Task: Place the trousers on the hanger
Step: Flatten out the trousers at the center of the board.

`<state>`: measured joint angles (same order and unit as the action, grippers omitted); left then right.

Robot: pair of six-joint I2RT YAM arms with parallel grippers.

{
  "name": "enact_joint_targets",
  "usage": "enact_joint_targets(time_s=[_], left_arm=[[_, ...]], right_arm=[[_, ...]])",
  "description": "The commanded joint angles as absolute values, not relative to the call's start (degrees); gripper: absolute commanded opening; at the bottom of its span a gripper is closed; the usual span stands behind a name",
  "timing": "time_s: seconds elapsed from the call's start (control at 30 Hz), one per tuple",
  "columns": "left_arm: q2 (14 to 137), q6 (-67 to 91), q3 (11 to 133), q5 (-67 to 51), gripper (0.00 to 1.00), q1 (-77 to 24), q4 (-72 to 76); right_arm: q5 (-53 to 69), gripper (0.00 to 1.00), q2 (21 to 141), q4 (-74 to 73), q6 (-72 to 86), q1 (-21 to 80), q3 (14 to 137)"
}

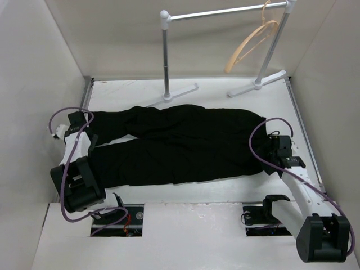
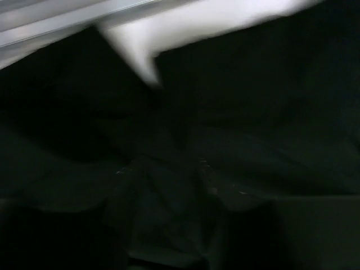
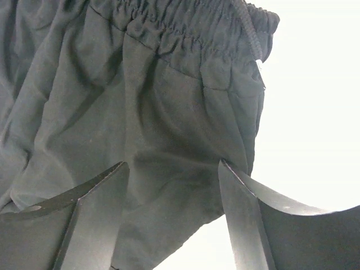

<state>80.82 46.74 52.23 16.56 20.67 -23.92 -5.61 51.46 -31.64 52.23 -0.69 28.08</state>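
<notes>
The black trousers (image 1: pixel 180 143) lie flat across the white table, waist to the right and legs to the left. The tan wooden hanger (image 1: pixel 250 45) hangs by its hook from the rail at the back right. My left gripper (image 1: pixel 79 125) is down at the leg ends. In the left wrist view (image 2: pixel 163 167) it is very dark, and its fingers look apart over black fabric (image 2: pixel 253 112). My right gripper (image 1: pixel 274 143) is at the waist's near corner. In the right wrist view (image 3: pixel 171 163) it is open and straddles the fabric (image 3: pixel 157 101) below the elastic waistband and drawstring (image 3: pixel 251 31).
The white-and-grey rail stand (image 1: pixel 225 11) stands at the back of the table, its feet (image 1: pixel 180 93) just behind the trousers. White walls close in on the left, back and right. Two cut-outs (image 1: pixel 118 216) lie at the arm bases.
</notes>
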Motion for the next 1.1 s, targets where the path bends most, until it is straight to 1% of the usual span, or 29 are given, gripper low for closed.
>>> enact_joint_targets(time_s=[0.0,0.03,0.07,0.17,0.2,0.23,0.27,0.3,0.33,0.37,0.4,0.47,0.53,0.63,0.73,0.8,0.83,0.87,0.9,0.93,0.97,1.0,1.07], left_arm=[[78.1,47.1,52.8,18.0,0.45,23.9,-25.0],[76.3,47.1,53.2,17.9,0.5,24.0,-24.5],[75.0,46.9,54.3,18.0,0.53,24.0,-24.2],[74.6,46.0,59.9,19.2,0.55,22.2,-23.0],[76.4,44.9,62.4,19.0,0.56,21.5,-22.3],[79.3,43.6,65.2,18.5,0.58,20.5,-21.7],[83.5,42.0,68.6,17.4,0.59,19.3,-22.0],[88.2,40.0,72.0,15.7,0.59,18.3,-22.5],[93.0,38.5,75.6,14.1,0.58,17.5,-23.6],[97.5,38.1,78.7,13.1,0.58,16.8,-25.3],[101.2,38.1,81.4,12.4,0.57,16.4,-26.5],[107.2,38.0,85.8,12.1,0.57,15.9,-27.2],[111.8,38.0,89.6,12.5,0.57,15.7,-26.9],[117.1,38.0,94.6,12.6,0.55,15.7,-27.8],[121.6,38.5,98.3,12.2,0.54,15.7,-29.4],[123.6,38.5,99.7,12.3,0.52,15.7,-29.4],[124.4,38.5,100.2,12.1,0.5,15.7,-29.2],[125.4,38.6,100.8,12.0,0.43,15.7,-28.8],[126.1,38.7,101.5,12.2,0.33,15.7,-28.8],[126.5,38.7,101.9,12.5,0.22,15.7,-28.6],[126.4,39.1,101.9,12.6,0.13,15.7,-28.2],[125.4,40.2,101.5,12.7,0.08,15.7,-27.6],[122.9,41.2,100.7,14.2,0.04,15.6,-25.1]], right_arm=[[-6.9,0.72,51.5,-32.6,51.1,-0.7,30.6],[-7.1,0.73,51.7,-32.6,51.1,-0.7,31.1],[-7.1,0.74,51.9,-32.6,51.1,-0.4,31.6],[-6.8,0.74,51.9,-32.7,50.7,0.0,32.8],[-6.6,0.72,51.9,-32.5,50.3,0.3,33.1],[-6.4,0.66,51.9,-32.4,49.9,0.6,33.4],[-6.3,0.56,51.8,-32.2,49.4,0.9,33.7],[-6.1,0.4,51.6,-32.1,49.0,1.4,33.7],[-5.6,0.28,51.6,-31.9,48.7,2.1,33.9],[-5.2,0.18,51.7,-31.9,48.6,2.8,34.1],[-4.8,0.13,51.8,-31.8,48.4,3.3,34.4],[-3.3,0.1,51.5,-30.9,47.3,4.3,35.1],[-2.1,0.12,50.8,-30.1,46.3,5.7,35.7],[-1.7,0.22,50.2,-29.9,45.5,6.6,36.5],[-0.8,0.43,50.2,-29.9,44.7,6.5,37.0],[-0.1,0.51,50.6,-29.8,44.4,6.5,37.3],[0.3,0.54,51.0,-29.7,44.4,6.6,37.5],[0.4,0.58,51.2,-29.5,44.4,6.6,37.7],[0.2,0.61,51.5,-29.4,44.4,6.6,37.9],[-0.1,0.64,51.7,-29.4,44.4,6.6,38.1],[-0.3,0.66,52.0,-29.2,44.4,6.6,38.2],[-0.5,0.68,52.6,-28.9,44.4,6.0,38.4],[-0.9,0.71,54.3,-27.8,44.2,4.5,39.2]])
